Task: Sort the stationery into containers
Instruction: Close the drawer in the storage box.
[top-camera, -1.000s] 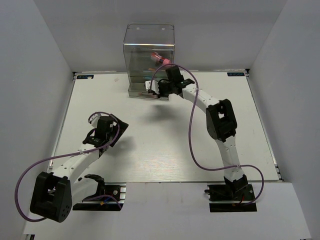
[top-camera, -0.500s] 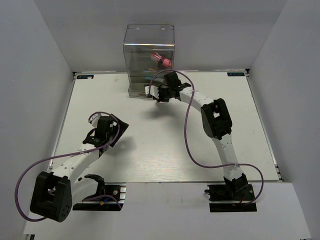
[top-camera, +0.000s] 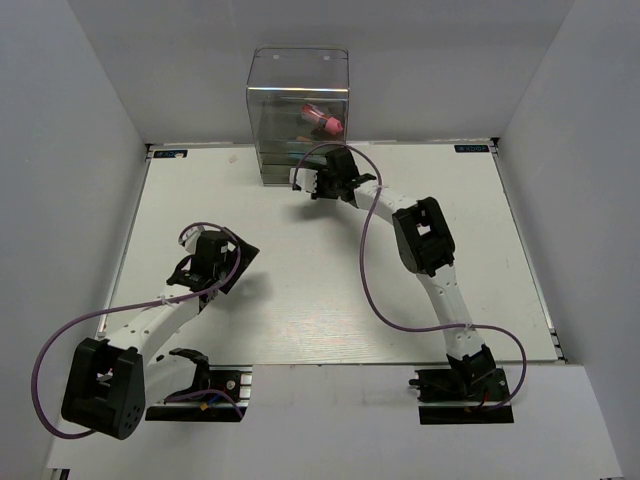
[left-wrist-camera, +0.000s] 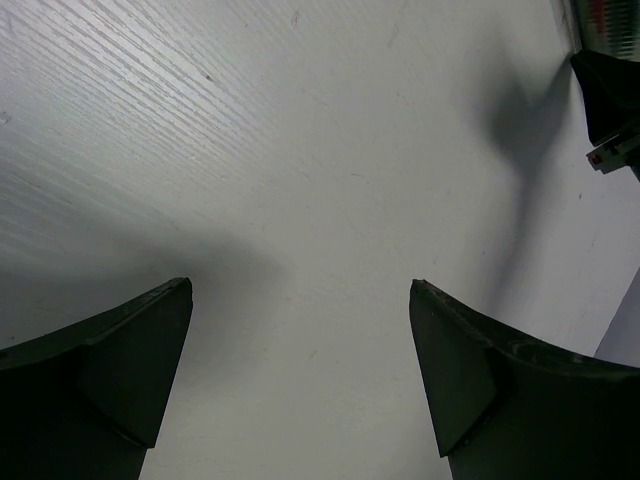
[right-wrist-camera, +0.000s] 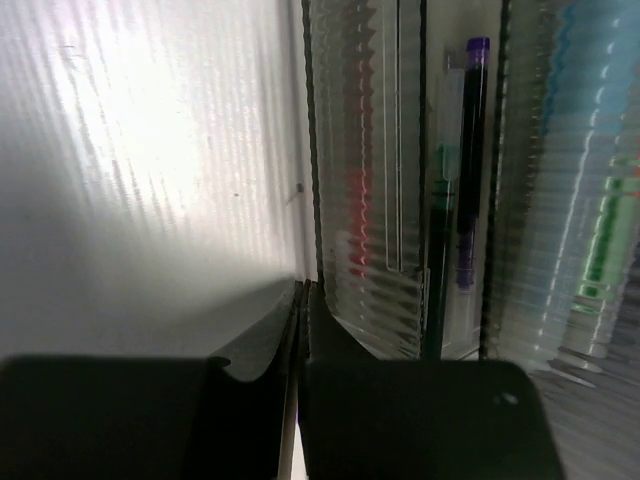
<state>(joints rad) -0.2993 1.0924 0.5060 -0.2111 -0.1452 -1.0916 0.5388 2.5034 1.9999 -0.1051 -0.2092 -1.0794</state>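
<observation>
Container (top-camera: 296, 95): tall clear plastic box, ribbed dark-tinted drawer fronts, being stood at far edge of table (top-camera: 300, 300).
Pink tube (top-camera: 326, 121): being kept in upper level.
Purple-capped pen (right-wrist-camera: 472, 170), green pen (right-wrist-camera: 439, 260): being shown behind ribbed front.
Right gripper (right-wrist-camera: 301, 320): black fingers being held almost together, thin slit only, against box base.
Left gripper (left-wrist-camera: 300, 290): being held wide, nothing between, over matte grained white surface, well apart from box.

Bright even light, soft shadows, wrist cams blurry – glare
</observation>
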